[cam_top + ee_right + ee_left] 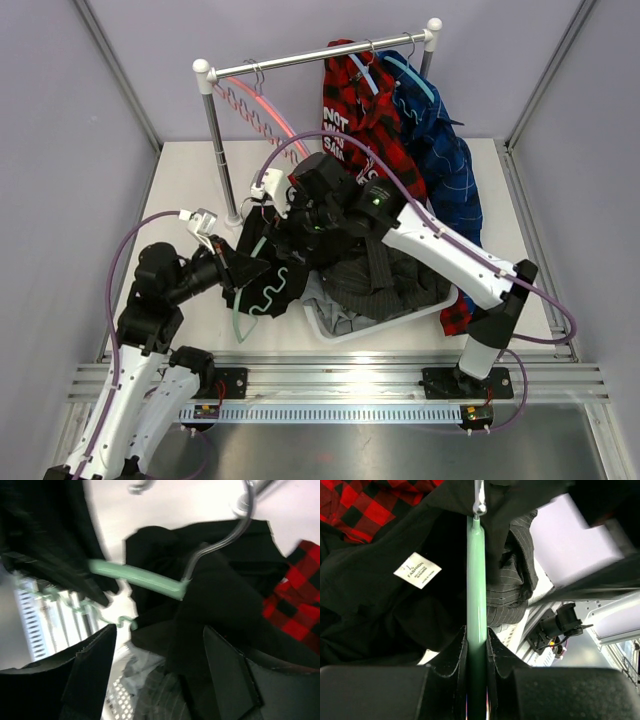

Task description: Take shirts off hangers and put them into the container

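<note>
Left gripper [476, 647] clamps the thin pale-green plastic hanger [476, 580], with the black shirt [380, 615] draped on it at the shallow white mesh basket's [385, 325] edge. Right gripper [160, 655] gapes open over the cloth; next it should pinch fabric and strip it off.

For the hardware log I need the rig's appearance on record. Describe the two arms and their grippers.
The left arm and right arm match: white links joined by chunky black joint housings. A lilac cable loops loosely along each. A small green light glows near the right wrist. The left gripper and right gripper have flat black fingers with matte pads.
</note>
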